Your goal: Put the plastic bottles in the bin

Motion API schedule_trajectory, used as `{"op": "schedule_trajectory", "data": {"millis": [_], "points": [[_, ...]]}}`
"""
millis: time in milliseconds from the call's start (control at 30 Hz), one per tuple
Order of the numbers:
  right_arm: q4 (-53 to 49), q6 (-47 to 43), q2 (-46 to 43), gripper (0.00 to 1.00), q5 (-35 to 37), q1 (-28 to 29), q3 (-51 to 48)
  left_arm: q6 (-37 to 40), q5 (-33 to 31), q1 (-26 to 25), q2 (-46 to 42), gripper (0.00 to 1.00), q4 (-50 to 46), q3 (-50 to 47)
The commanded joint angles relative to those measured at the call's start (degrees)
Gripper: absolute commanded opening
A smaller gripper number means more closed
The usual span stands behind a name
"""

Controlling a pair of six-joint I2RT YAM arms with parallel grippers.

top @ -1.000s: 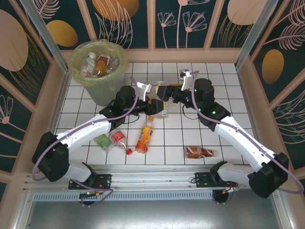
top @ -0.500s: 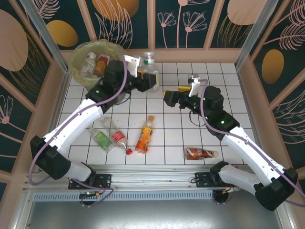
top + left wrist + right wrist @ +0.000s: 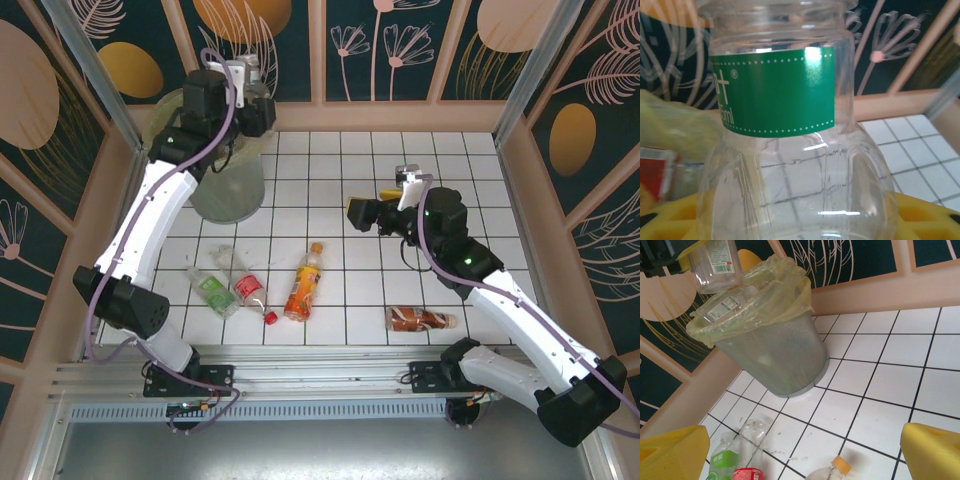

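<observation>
Pinching a clear, green-labelled plastic bottle [image 3: 785,125] in the left end effector [image 3: 250,105], above the tall grey-green bag-lined bin [image 3: 230,190] at the bench's far left corner. Centre over the hole, then let go slowly. Right end effector [image 3: 362,213] spread wide, empty.

Overhead looks down; right wrist shares bin [image 3: 782,357].
</observation>
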Motion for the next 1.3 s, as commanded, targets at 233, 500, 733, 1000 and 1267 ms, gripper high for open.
{"op": "schedule_trajectory", "data": {"millis": [233, 500, 733, 1000, 1267], "points": [[-1.47, -1.16, -1.24, 0.98, 2.31, -0.41, -0.84, 4.33, -10.79, 6.17, 9.31, 0.57, -15.53, 12.36], [-1.73, -0.65, -1.16, 0.98, 2.14, -0.90, -1.31, 4.32, -14.86, 6.91, 12.23, 0.58, -18.35, 11.62], [-1.38, -0.03, -1.56, 0.98, 2.24, -1.07, -2.79, 4.96, -22.00, 7.44, 12.61, 0.59, -18.72, 8.79], [-1.84, 0.33, -1.74, 0.98, 3.25, -1.24, -2.94, 4.52, -21.79, 7.52, 13.33, 0.64, -20.61, 8.35], [-2.69, 1.63, -2.96, 0.98, 3.98, -1.37, -3.81, 3.59, -19.94, 7.58, 13.18, 0.79, -20.35, 9.20]]}}
